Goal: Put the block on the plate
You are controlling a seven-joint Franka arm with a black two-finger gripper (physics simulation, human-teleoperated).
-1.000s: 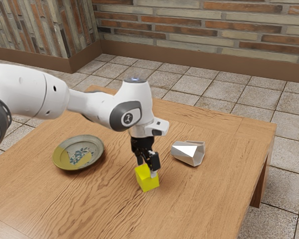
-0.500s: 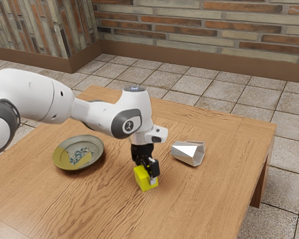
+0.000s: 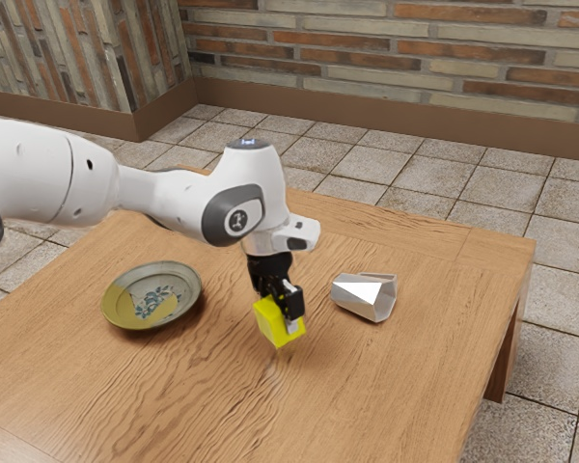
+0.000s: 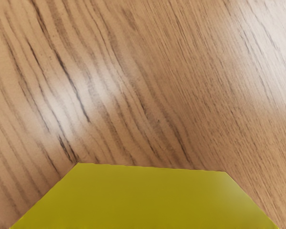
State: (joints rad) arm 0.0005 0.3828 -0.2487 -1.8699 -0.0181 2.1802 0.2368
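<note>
The black end effector [image 3: 280, 317] is closed on the yellow block [image 3: 271, 325], its two fingers standing apart by the block's width and gripping it from two sides. The block is held slightly tilted, just above the counter [image 3: 420, 362], and apart from the plate [image 3: 124, 312]. It is a plain cube with flat faces and crisp straight edges, bright lemon yellow in the exterior view; in the wrist view its near face looks darker, more olive, with a soft pale sheen near one corner. The arm [image 3: 53, 174] above is smooth, rounded white casing with dark grey trim at the joints.

Toward the exterior view's left lies the plate, round and shallow with a raised rim, glazed partly mustard yellow and partly grey-green, with a blue leafy pattern in its middle. On the other side of the block, near it, a silvery white vessel [image 3: 357, 291] rests on its side, its walls made of angular facets and its open end facing the exterior view's right. The counter is warm brown wood with dark, wavy grain and glossy patches of light. Beyond it are square, mottled stone floor tiles [image 3: 357, 166], a brown baseboard [image 3: 415, 118] and a wall [image 3: 367, 53] of long, narrow bricks in rust, cream and grey
</note>
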